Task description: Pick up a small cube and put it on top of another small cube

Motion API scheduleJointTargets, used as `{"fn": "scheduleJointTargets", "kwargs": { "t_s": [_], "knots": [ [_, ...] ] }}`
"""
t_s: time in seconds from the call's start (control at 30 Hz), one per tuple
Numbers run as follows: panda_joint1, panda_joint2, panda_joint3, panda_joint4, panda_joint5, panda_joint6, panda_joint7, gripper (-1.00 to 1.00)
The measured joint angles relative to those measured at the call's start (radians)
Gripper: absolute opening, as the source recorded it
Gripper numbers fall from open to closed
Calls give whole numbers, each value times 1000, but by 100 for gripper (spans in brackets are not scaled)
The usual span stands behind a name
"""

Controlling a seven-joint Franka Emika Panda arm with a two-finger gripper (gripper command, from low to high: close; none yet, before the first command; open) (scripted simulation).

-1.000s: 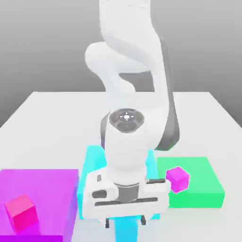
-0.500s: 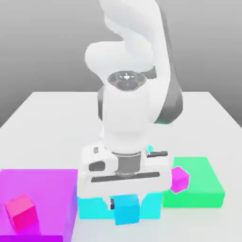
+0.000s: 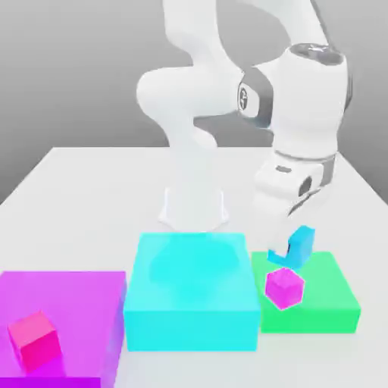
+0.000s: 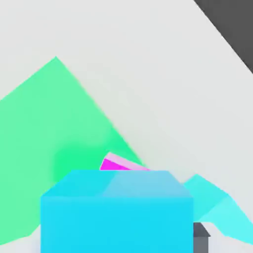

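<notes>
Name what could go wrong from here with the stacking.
The gripper holds the small cyan cube tilted above the purple cube; released like that, it may land on an edge and tumble off. The purple cube is a small target on the green platform, so a slight offset could knock it aside.

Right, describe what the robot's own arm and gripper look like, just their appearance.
The arm is made of glossy white, rounded segments with dark grey bands at the joints and a round grey cap bearing a small mark on one joint. The white hand block has dark slots on its face. The gripper ends in small dark grey fingers. No loose cables show.
</notes>
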Motion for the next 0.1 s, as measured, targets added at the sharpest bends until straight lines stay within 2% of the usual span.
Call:
{"fn": "scheduleJointTargets", "kwargs": {
  "t_s": [0.1],
  "knots": [
    [0,0,0,0,0,0,0,100]
  ]
}}
